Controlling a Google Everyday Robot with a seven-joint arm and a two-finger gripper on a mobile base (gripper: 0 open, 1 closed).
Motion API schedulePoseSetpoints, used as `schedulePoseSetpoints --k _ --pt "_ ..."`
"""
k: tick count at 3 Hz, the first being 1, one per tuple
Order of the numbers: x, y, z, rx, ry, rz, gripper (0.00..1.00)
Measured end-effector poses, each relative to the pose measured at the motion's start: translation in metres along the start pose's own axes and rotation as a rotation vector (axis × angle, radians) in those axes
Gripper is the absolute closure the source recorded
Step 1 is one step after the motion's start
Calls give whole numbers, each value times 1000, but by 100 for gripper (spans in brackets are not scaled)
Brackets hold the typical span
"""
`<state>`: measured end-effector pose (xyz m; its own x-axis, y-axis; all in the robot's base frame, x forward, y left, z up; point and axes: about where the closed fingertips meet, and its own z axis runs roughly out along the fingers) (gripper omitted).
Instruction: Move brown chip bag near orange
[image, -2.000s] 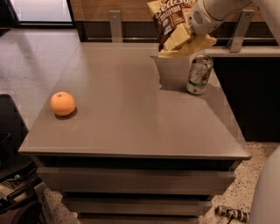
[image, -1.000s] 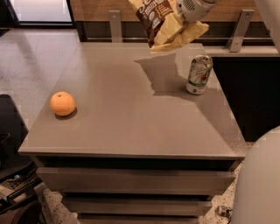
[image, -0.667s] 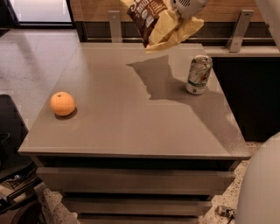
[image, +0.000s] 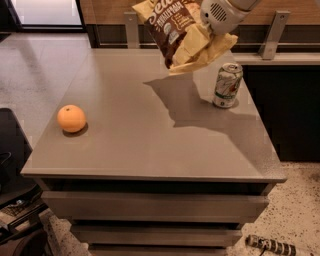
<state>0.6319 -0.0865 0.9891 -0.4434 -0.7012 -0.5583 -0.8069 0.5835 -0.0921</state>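
Crinkly brown chip bag (image: 170, 22) in plastic pincer (image: 194, 46) above smooth table (image: 145, 150).

Office break area: counter (image: 150, 145), drawers (image: 155, 207), speckled floor (image: 300, 200); gripper (image: 202, 42) above counter, clamping brown chip bag (image: 172, 22).

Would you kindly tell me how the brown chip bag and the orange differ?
The brown chip bag hangs in the air, held by the gripper at top centre; the orange rests on the table. The bag is crinkly and larger; the orange is round and smooth.
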Motion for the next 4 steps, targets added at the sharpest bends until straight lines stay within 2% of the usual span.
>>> schedulePoseSetpoints --k 2,4 --pt "36 35 2 -56 42 -32 100" --pt "63 76 34 -156 108 -67 100"
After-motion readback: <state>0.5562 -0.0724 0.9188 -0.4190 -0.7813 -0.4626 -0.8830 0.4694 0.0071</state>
